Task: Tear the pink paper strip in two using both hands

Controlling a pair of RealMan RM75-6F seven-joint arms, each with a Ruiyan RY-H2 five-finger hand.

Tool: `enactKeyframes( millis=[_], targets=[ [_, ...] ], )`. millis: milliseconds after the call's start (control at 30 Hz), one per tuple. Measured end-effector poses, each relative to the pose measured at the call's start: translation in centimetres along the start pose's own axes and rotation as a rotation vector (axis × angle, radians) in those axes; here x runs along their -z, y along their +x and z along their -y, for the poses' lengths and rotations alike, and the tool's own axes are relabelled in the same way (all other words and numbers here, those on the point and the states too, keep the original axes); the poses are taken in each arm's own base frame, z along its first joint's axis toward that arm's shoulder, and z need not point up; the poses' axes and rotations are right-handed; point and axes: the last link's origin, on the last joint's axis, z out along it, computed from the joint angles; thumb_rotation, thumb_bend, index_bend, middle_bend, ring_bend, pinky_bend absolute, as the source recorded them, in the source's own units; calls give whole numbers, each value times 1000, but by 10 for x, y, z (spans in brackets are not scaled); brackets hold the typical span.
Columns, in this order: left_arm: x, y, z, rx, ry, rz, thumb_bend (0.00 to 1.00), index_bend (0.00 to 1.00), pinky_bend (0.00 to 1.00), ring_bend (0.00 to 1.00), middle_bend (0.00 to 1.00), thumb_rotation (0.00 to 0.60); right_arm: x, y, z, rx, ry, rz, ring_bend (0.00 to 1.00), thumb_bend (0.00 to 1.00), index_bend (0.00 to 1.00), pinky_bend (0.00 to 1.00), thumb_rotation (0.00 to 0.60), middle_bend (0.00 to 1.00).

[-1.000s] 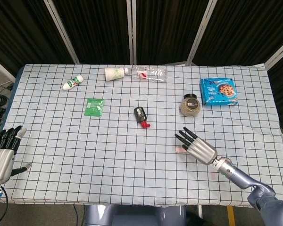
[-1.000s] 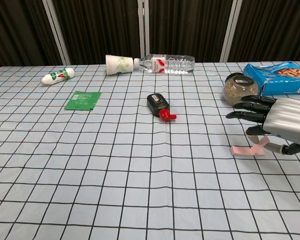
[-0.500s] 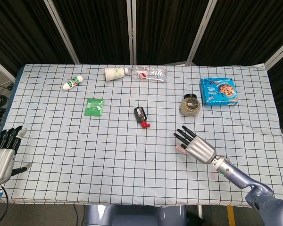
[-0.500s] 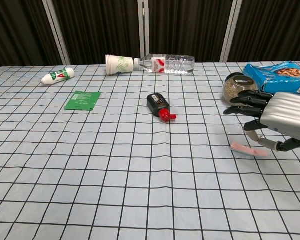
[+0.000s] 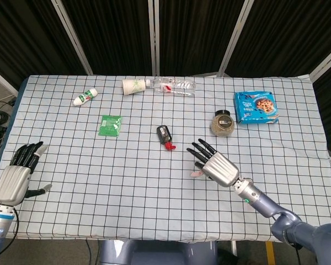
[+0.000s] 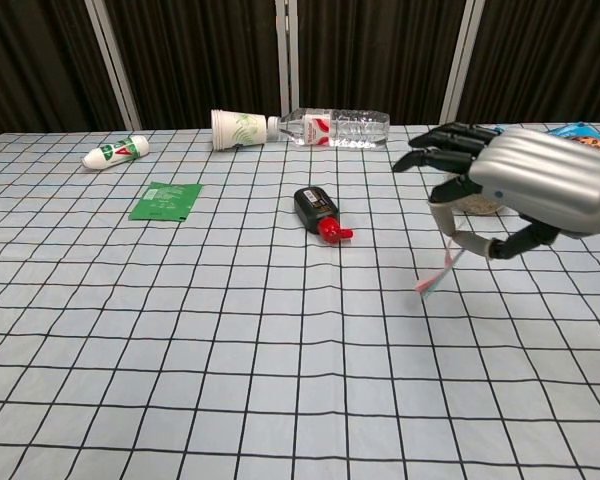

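Right hand (image 6: 525,190) raised off the table (image 5: 99,182), pinching the pink paper strip (image 6: 436,277) between thumb and a finger, other fingers (image 6: 442,141) spread forward. Strip hanging free below the palm, lower end clear of the cloth, right of the black bottle with the red cap (image 6: 320,212) and near of the jar (image 5: 223,122). Only a sliver of pink visible in the head view at (image 5: 197,174).

Left hand (image 5: 15,178) far off at the near left edge of the table, fingers apart, holding nothing.

Step in hand, by judgement: bringing the strip to where both hands can meet. To do it well:
- keep the pinch firm and close to the upper end, leaving plenty of free length for the other hand
- hold the strip steady and well above the cloth, facing the middle of the table
- bring the left hand across, clear of the green packet (image 5: 110,125), and pinch just beside the right hand's grip
- tear by pulling the two pinches in opposite directions across the width, not along the length

Risk: thin paper slipping out of a light pinch
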Motion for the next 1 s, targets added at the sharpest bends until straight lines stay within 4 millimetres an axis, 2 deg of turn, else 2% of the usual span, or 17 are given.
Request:
enactKeyframes(
  millis=[167,367,567,767,1000],
  targets=[
    [-29,-12,-13,65,-86,5,5,70,0,0,0,600,-31,23,19,-95,-45,-18,0,415,707,0,600,134],
    [-55,-21,-32,102,-146,49,31,126,0,0,0,600,-60,38,26,-155,-122,18,0,416,709,0,600,140],
    [-82,-30,-59,117,-184,124,184,198,0,0,0,600,-79,43,31,-228,-178,44,0,418,711,0,600,149],
    [-102,-42,-88,122,-200,165,191,259,0,0,0,600,-95,44,41,-330,-226,50,0,420,716,0,600,149],
    [-117,-65,-125,182,-203,201,193,305,0,0,0,600,-114,44,56,-457,-295,58,0,421,718,0,600,149]
  ],
)
